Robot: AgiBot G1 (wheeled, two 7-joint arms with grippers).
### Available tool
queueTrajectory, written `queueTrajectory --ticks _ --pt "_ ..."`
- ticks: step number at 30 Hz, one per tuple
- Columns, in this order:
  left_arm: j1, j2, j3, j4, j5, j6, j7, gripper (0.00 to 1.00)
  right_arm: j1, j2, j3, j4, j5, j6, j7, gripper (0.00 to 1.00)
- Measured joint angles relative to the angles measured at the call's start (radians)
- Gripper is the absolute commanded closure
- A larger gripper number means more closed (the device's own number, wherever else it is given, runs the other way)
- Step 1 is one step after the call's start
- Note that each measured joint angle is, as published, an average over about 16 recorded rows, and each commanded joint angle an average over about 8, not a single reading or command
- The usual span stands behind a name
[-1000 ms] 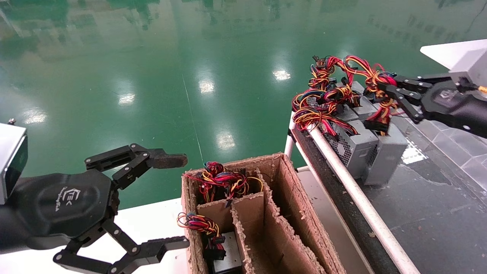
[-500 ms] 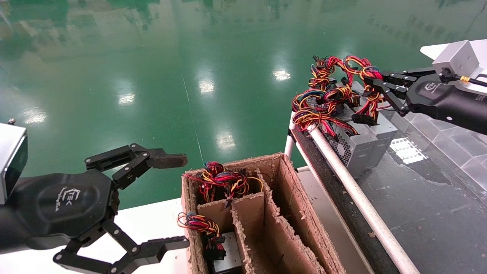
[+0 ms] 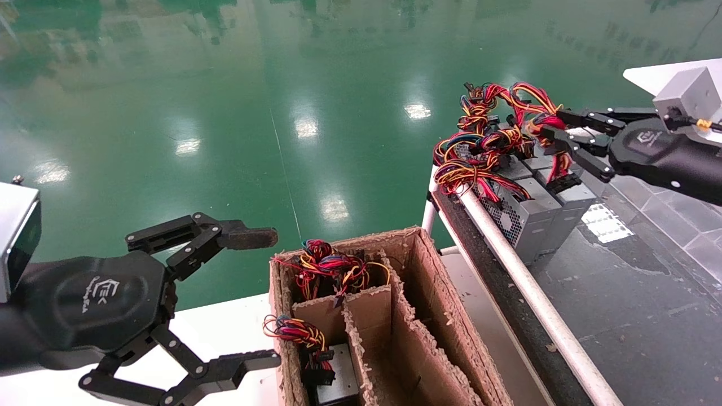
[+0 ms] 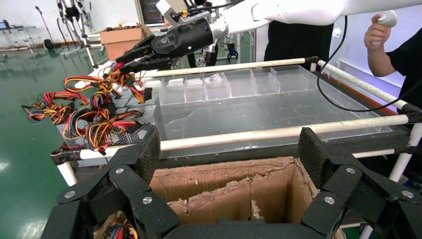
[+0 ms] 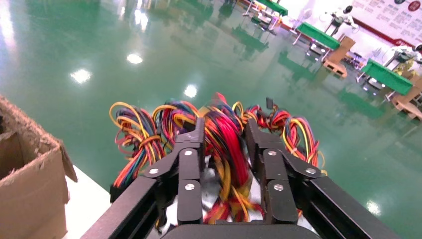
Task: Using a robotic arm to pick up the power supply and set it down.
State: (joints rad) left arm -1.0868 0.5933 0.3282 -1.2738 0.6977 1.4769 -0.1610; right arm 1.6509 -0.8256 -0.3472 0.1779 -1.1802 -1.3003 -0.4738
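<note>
The power supply (image 3: 571,204), a small grey metal box, stands on the dark work surface at the right end of a row of like units. Its red and yellow wire bundle (image 5: 226,144) rises between the fingers of my right gripper (image 3: 555,128). The jaws stand a little apart around the bundle, open, above the box's far side. From the left wrist view the right gripper (image 4: 130,59) shows over the wire tangle. My left gripper (image 3: 265,298) hangs wide open and empty at the lower left, beside the cardboard box (image 3: 428,293).
Other grey power supplies (image 3: 522,217) with tangled wires (image 3: 479,146) crowd the surface's far left corner. A white rail (image 3: 524,287) edges the surface. The divided cardboard box holds more units (image 3: 338,383). A person (image 4: 393,45) stands beyond the table.
The right gripper moved the power supply slightly, close against the other units. Its fingers have since spread apart. The left arm has not moved.
</note>
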Motion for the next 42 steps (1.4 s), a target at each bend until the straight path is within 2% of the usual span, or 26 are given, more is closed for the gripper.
queueTrajectory --ticks 12,19,25,42 --pt "0.0 0.0 0.0 0.0 0.0 0.0 0.0 0.0 0.033 0.0 0.01 -0.059 0.018 -0.049 -0.002 0.0" --pt "0.0 0.0 0.0 0.0 0.0 0.0 0.0 0.0 0.022 0.005 0.029 -0.029 0.062 -0.086 0.036 0.0" --pt "0.0 0.0 0.0 0.001 -0.001 0.0 0.0 0.0 -0.022 0.02 0.037 0.056 0.102 -0.106 0.09 0.0" --pt "0.0 0.0 0.001 0.001 -0.001 0.0 0.001 0.0 -0.199 0.082 0.047 0.391 0.213 -0.134 0.272 0.0"
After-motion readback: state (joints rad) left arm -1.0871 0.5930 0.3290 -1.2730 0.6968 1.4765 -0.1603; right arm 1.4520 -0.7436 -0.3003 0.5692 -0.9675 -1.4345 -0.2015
